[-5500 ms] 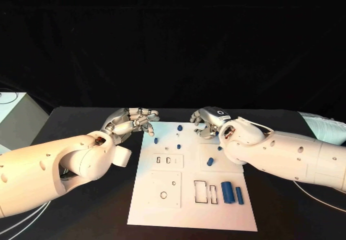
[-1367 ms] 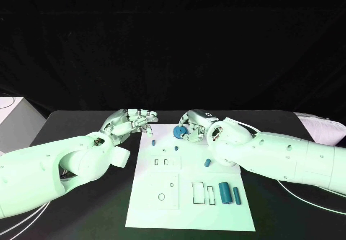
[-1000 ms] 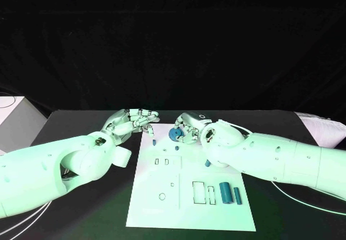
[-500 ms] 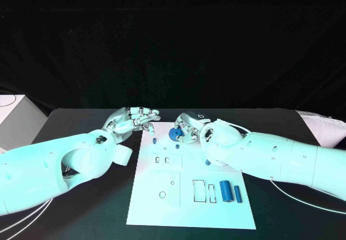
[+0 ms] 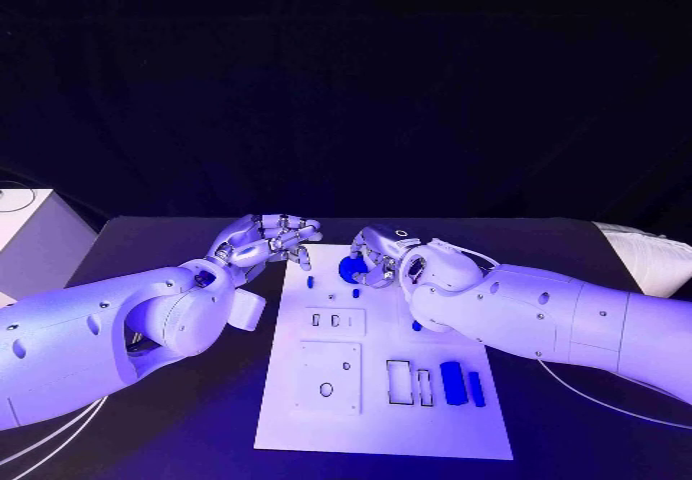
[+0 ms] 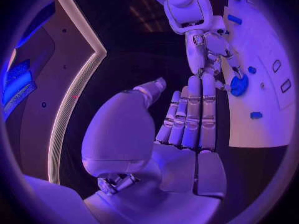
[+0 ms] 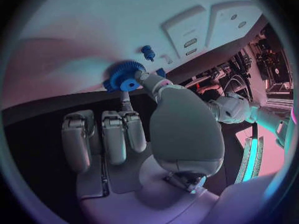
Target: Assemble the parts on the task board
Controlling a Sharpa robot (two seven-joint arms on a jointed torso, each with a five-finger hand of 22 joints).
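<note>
The task board (image 5: 382, 400) lies flat at the centre of the black table (image 5: 159, 240). The right hand (image 5: 378, 258) is positioned over the far edge of the board and pinches a round blue gear (image 5: 351, 268) between thumb and fingertip; the right wrist view shows the gear (image 7: 124, 76) held at the fingertips just above the board surface, beside a small blue peg (image 7: 147, 51) standing in the board. The left hand (image 5: 267, 240) is positioned at the far left corner of the board, fingers extended side by side and holding nothing; the left wrist view shows its fingers (image 6: 190, 109) straight and close together. 2 blue bars (image 5: 462, 384) lie side by side on the near right part of the board, next to 2 rectangular slots (image 5: 408, 383). A white box (image 5: 36, 240) stands at the far left of the table.
</note>
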